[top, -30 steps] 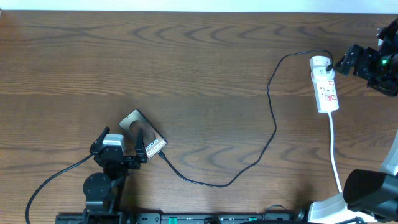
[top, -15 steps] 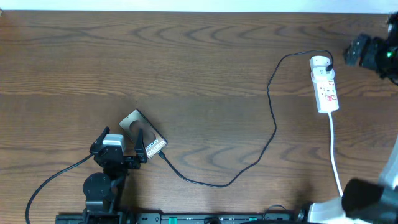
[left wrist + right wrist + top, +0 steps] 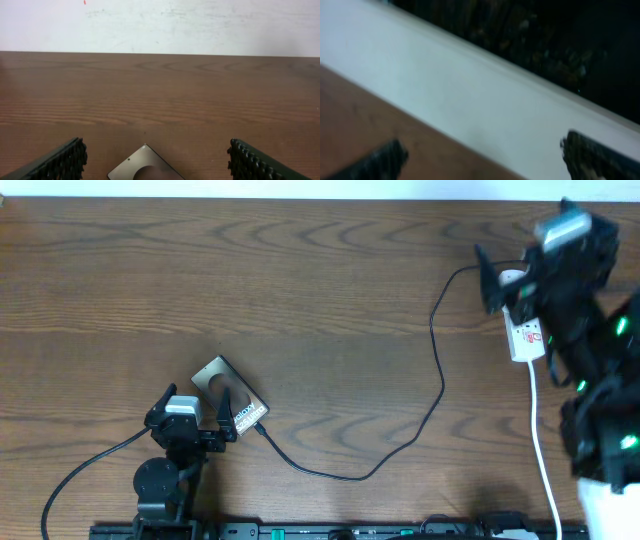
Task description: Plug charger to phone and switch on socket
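Right fingers (image 3: pixel 600 157) swung over socket (image 3: pixel 528 338), wide, empty; left fingers (image 3: pixel 60 162) wide, well above table.

Left arm (image 3: pixel 160 480) black; right arm (image 3: pixel 575 290) black, green lights (image 3: pixel 620 327); fingers (image 3: pixel 60 162) ribbed.

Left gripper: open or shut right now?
Open. In the left wrist view the left gripper has its fingers far apart at the lower corners, the phone showing between them.
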